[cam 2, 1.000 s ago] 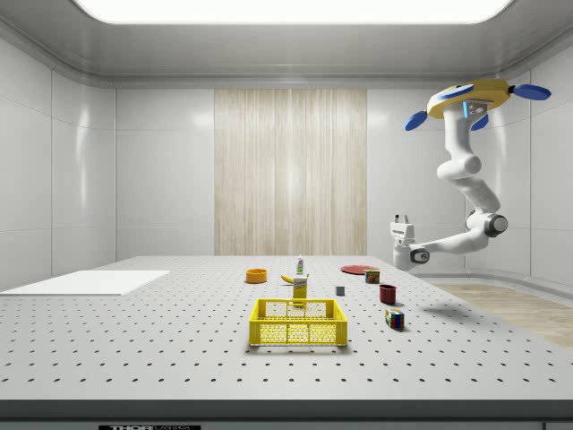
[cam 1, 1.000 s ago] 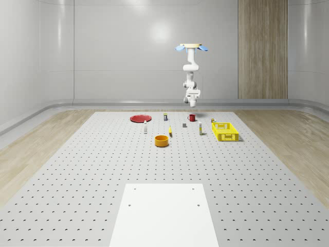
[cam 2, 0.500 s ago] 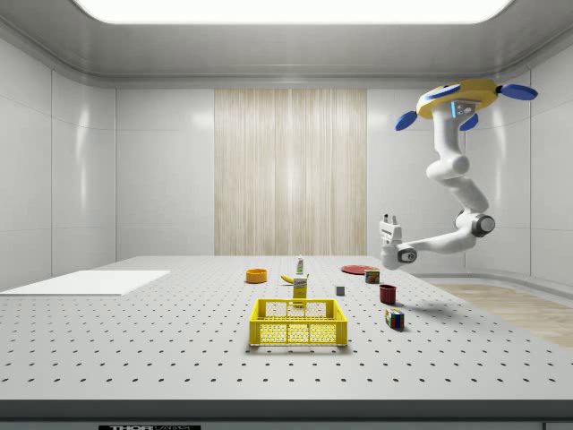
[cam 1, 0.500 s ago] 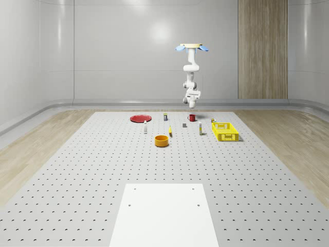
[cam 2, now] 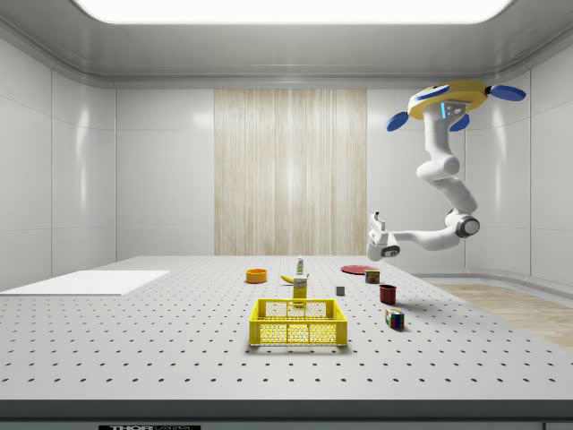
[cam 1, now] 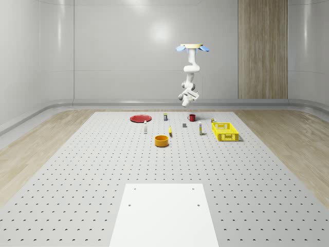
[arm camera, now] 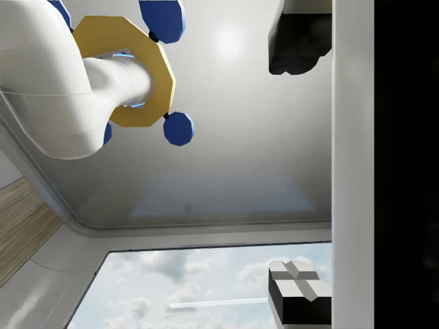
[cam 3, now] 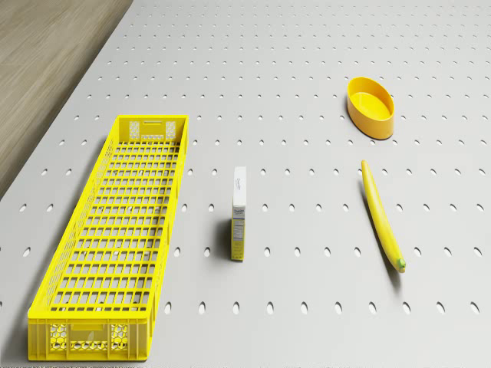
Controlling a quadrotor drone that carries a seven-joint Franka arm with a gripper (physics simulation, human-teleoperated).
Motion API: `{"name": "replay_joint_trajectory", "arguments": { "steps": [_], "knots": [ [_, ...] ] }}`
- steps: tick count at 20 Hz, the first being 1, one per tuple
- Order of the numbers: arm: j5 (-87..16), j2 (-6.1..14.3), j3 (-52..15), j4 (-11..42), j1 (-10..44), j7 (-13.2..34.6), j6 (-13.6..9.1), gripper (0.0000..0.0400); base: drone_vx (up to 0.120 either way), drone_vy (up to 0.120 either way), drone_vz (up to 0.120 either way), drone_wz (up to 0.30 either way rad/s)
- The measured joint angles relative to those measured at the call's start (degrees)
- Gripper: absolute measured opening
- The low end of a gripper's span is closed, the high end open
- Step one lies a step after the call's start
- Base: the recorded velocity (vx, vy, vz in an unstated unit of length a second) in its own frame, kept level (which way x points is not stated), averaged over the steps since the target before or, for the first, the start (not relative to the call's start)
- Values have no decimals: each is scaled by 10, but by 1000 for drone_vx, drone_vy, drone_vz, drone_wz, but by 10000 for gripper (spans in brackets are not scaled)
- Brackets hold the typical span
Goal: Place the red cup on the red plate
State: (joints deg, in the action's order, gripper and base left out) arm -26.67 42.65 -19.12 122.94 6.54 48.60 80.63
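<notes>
The red cup (cam 1: 192, 118) (cam 2: 388, 293) stands upright on the perforated table, toward its far end. The flat red plate (cam 1: 140, 119) (cam 2: 356, 269) lies further to the whole-scene view's left. The drone (cam 1: 192, 47) (cam 2: 457, 94) hovers high above the cup's area. Its arm hangs down and bends, so that my gripper (cam 2: 374, 218) (cam 1: 184, 94) is well above the cup and points upward. In the wrist view my gripper (arm camera: 298, 171) faces the ceiling and the drone, open, with nothing between the two dark fingertips (arm camera: 300, 298).
A yellow crate (cam 1: 224, 131) (cam 3: 115, 238), a small upright box (cam 3: 239, 213), a banana (cam 3: 381, 215) and a yellow bowl (cam 3: 370, 106) (cam 1: 161, 140) sit on the table. A colour cube (cam 2: 394, 317) lies near the cup. A white panel (cam 1: 164, 213) covers the near end.
Drone and arm have drifted toward the side view's left. The gripper has come closer to above the cup and rose slightly. The cup and the plate have not moved.
</notes>
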Motion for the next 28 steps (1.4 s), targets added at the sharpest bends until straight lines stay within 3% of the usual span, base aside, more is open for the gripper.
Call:
{"name": "replay_joint_trajectory", "arguments": {
  "steps": [3,7,10,13,17,20,28],
  "knots": [
    [-149,14,-97,63,36,29,7,400,0,0,-93,0],
    [-403,45,-243,202,111,100,10,400,0,0,-120,0],
    [-585,70,-336,306,193,176,-12,400,0,0,-120,0],
    [-719,93,-404,372,287,249,-51,400,0,0,-120,0],
    [-815,120,-462,412,391,321,-100,400,0,0,-120,0],
    [-848,138,-488,423,444,356,-122,400,-107,0,-120,0],
    [-870,174,-521,430,510,401,-138,400,-100,10,-120,0]
  ]
}}
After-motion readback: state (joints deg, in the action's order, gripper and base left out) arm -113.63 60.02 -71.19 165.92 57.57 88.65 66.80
